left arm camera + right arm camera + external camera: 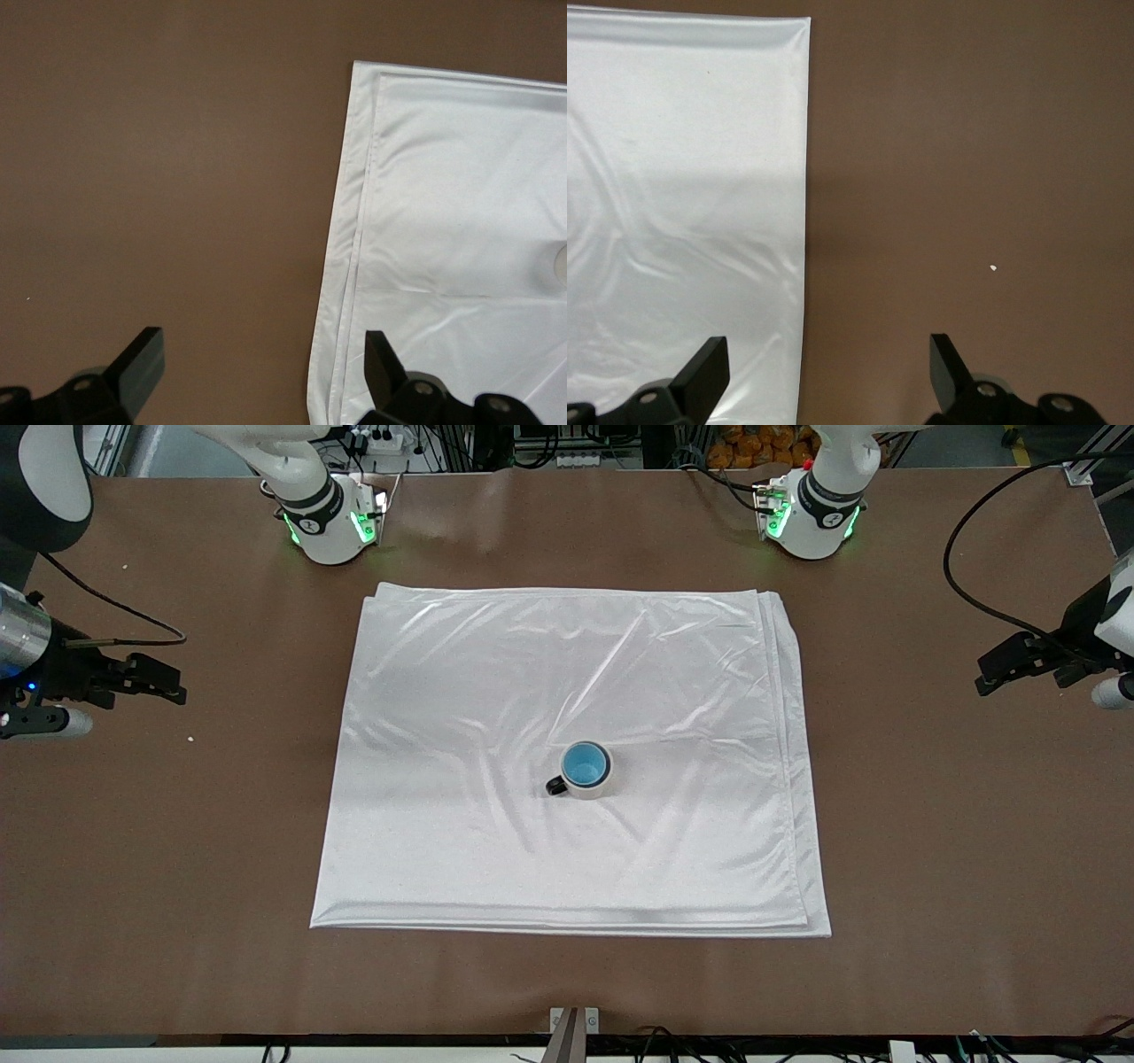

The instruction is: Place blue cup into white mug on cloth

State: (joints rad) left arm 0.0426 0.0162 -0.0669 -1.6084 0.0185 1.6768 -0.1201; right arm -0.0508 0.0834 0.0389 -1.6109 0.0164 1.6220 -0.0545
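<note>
The blue cup [585, 764] sits nested upright inside the white mug [599, 785], whose black handle [555, 786] points toward the right arm's end. The mug stands on the cloth [496, 691], a little nearer the front camera than the cloth's middle. My left gripper [997, 669] is open and empty over bare table off the cloth's edge at the left arm's end. My right gripper [173, 680] is open and empty over bare table at the right arm's end. The cloth's edge shows in the left wrist view [461, 221] and the right wrist view [682, 177].
The brown table [930, 824] surrounds the cloth on all sides. A small white speck [190, 738] lies on the table near my right gripper and also shows in the right wrist view [994, 267]. The arm bases stand along the table's edge farthest from the front camera.
</note>
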